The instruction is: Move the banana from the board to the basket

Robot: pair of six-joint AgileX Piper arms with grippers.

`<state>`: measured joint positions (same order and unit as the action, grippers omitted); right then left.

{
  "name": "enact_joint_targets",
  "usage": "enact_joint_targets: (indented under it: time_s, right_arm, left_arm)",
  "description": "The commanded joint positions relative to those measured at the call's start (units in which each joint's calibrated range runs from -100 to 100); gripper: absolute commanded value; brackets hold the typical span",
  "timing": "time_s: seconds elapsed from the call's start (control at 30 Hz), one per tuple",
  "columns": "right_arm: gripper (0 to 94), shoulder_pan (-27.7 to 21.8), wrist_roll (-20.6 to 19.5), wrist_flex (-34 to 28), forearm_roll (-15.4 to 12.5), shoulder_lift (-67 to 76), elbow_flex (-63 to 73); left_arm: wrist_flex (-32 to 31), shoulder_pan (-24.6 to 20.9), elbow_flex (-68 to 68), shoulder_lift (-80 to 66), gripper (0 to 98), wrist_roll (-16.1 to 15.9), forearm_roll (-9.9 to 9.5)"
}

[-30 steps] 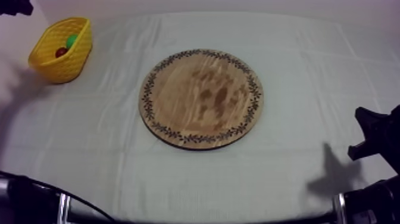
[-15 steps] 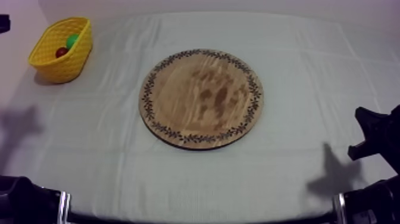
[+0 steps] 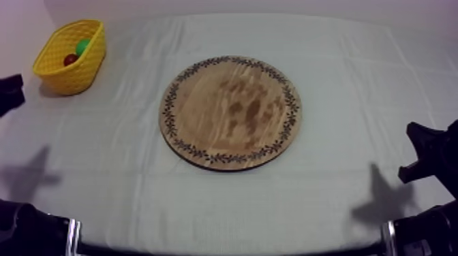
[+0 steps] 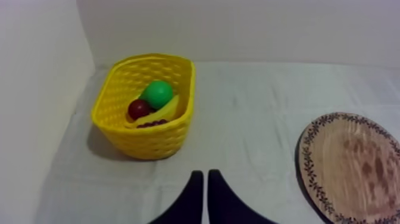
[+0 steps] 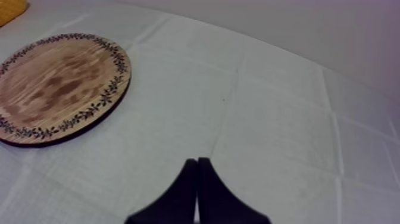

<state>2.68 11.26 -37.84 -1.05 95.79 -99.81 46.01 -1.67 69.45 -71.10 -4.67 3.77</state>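
Leftward and down the table's edge goes my left arm: a second ago it sat high in the corner over the yellow basket (image 4: 149, 142), and now, from above, it sits lower at the left edge, just below the basket, with its shadow slid down the cloth too. Over on the other side my right arm hasn't budged.

My left gripper (image 4: 203, 174) has its fingers pressed together in a narrow wedge, holding nothing, and it looks back at the basket from a little way off. My right gripper (image 5: 197, 161) is the same, fingers together and empty, low over the cloth near the wooden board (image 3: 232, 112).

And the banana (image 4: 163, 112)? It's in the basket, tucked beside a small red fruit (image 4: 138, 109) and under a green fruit (image 4: 158, 94). It lies on a slant along the wall nearest me: the long axis runs across the basket, one tip raised toward the side facing the board, the other dipping toward the far side. The board itself is bare.

So I'd call the drop done and this the retreat. What's next asks little of me, I reckon: bring the left arm home to rest, keeping well clear of the basket rim so nothing gets knocked
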Motion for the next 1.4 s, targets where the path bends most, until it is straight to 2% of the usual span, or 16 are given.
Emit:
enact_joint_targets:
  time_s: [0.0, 0.47, 0.67, 0.83, 0.97, 1.17, 1.37]
  right_arm:
    - [0.2, 0.0, 0.0, 0.0, 0.0, 0.0, 0.0]
    - [0.2, 0.0, 0.0, 0.0, 0.0, 0.0, 0.0]
    - [0.2, 0.0, 0.0, 0.0, 0.0, 0.0, 0.0]
    - [0.2, 0.0, 0.0, 0.0, 0.0, 0.0, 0.0]
    - [0.2, 0.0, 0.0, 0.0, 0.0, 0.0, 0.0]
    - [0.2, 0.0, 0.0, 0.0, 0.0, 0.0, 0.0]
    - [0.2, 0.0, 0.0, 0.0, 0.0, 0.0, 0.0]
  left_arm:
    - [-1.9, 0.1, 7.9, -4.1, 0.1, 0.1, 0.13]
    - [-7.9, 1.3, 25.5, -18.9, 0.0, 0.5, 0.42]
    - [-7.1, 1.5, 27.8, -23.2, 0.0, 0.9, -0.72]
    - [-7.2, 1.5, 28.2, -25.6, 0.0, 3.1, -3.78]
    - [-10.1, 1.8, 29.3, -27.3, 0.0, 5.6, -5.12]
    - [-12.7, 1.8, 30.3, -28.5, 0.0, 10.9, -5.68]
    - [-13.0, 1.8, 30.4, -28.6, 0.0, 12.4, -5.74]
